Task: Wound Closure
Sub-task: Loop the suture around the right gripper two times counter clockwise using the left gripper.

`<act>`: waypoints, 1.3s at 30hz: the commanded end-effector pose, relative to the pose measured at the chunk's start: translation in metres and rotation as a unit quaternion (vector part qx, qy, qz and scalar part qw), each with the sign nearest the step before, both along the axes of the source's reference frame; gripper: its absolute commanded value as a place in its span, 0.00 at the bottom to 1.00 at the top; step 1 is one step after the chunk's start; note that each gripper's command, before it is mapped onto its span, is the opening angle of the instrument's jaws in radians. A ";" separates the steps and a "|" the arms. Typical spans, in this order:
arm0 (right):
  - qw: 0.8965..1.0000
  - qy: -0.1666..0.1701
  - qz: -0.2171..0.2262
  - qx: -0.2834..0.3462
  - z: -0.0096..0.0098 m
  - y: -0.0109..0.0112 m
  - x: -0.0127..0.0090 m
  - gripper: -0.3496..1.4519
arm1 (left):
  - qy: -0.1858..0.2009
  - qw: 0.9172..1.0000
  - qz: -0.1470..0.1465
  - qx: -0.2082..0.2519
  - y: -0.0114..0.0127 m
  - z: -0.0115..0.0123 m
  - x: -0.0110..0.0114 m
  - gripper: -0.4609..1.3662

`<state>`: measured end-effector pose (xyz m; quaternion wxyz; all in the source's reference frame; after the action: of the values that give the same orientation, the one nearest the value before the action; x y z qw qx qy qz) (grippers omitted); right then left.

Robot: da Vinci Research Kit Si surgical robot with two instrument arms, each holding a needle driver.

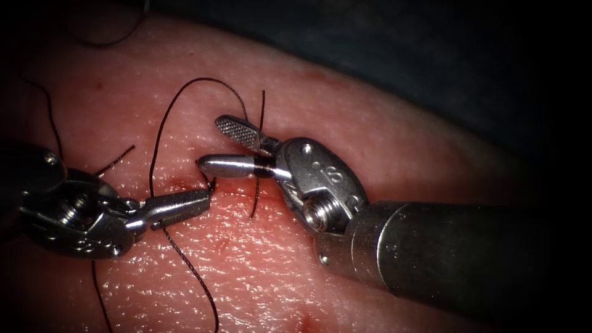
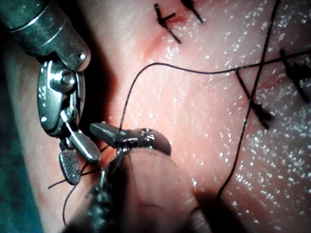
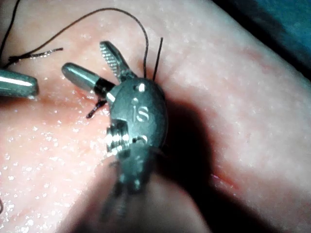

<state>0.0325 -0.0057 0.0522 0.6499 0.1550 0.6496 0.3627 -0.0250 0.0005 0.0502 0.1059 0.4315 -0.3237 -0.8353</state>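
1. Our left tool (image 1: 206,196) is clamped on the thread (image 1: 161,123) at the cut (image 1: 234,188).
2. Our right tool (image 1: 225,145) gapes just beside it, thread passing behind its jaws, grasping nothing.
3. We cannot find the needle.

Dark teal backdrop, bright close light

Teal-dark surface (image 1: 401,43) lies beyond the tissue's (image 1: 345,111) far edge, fading to black at the frame borders. Strong light glints off the tissue's wet skin; backdrop stays dim.

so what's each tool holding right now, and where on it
Left tool: shut on the thread at the cut. Right tool: fingers open, thread passing behind them, nothing gripped.
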 end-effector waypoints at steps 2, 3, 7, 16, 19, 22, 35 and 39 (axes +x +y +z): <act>1.000 -0.001 0.001 0.000 0.0000 0.0000 0.0000 0.39 | 0.000 1.000 0.003 0.002 0.0000 0.0001 0.0000 0.06; 1.000 -0.001 0.001 0.000 0.0000 0.0000 0.0000 0.39 | 0.000 1.000 0.003 0.005 0.0000 0.0001 0.0000 0.06; 1.000 0.000 0.000 0.000 -0.0001 -0.0001 0.0000 0.40 | -0.001 1.000 0.005 0.009 0.0001 0.0001 0.0000 0.06; 1.000 -0.001 -0.001 -0.004 -0.0007 0.0005 -0.0001 0.39 | -0.005 0.997 0.023 0.075 0.0002 0.0002 -0.0003 0.06; 1.000 -0.002 -0.003 -0.009 -0.0009 0.0009 -0.0001 0.35 | -0.003 0.995 0.047 0.091 0.0002 0.0003 -0.0007 0.06; 1.000 -0.007 -0.007 -0.027 -0.0012 0.0017 -0.0001 0.24 | 0.000 0.993 0.058 0.101 0.0003 0.0003 -0.0010 0.06; 0.998 -0.022 -0.047 -0.047 -0.0027 0.0046 0.0003 0.00 | 0.027 0.985 0.120 0.120 0.0011 -0.0008 -0.0018 0.06; 0.994 -0.017 -0.083 -0.062 -0.0028 0.0060 0.0009 0.00 | 0.040 0.980 0.148 0.128 0.0012 -0.0015 -0.0025 0.06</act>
<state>0.0338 0.0008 0.0493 0.7023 0.1713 0.6436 0.2514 -0.0278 0.0017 0.0484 0.1943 0.4502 -0.1342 -0.8611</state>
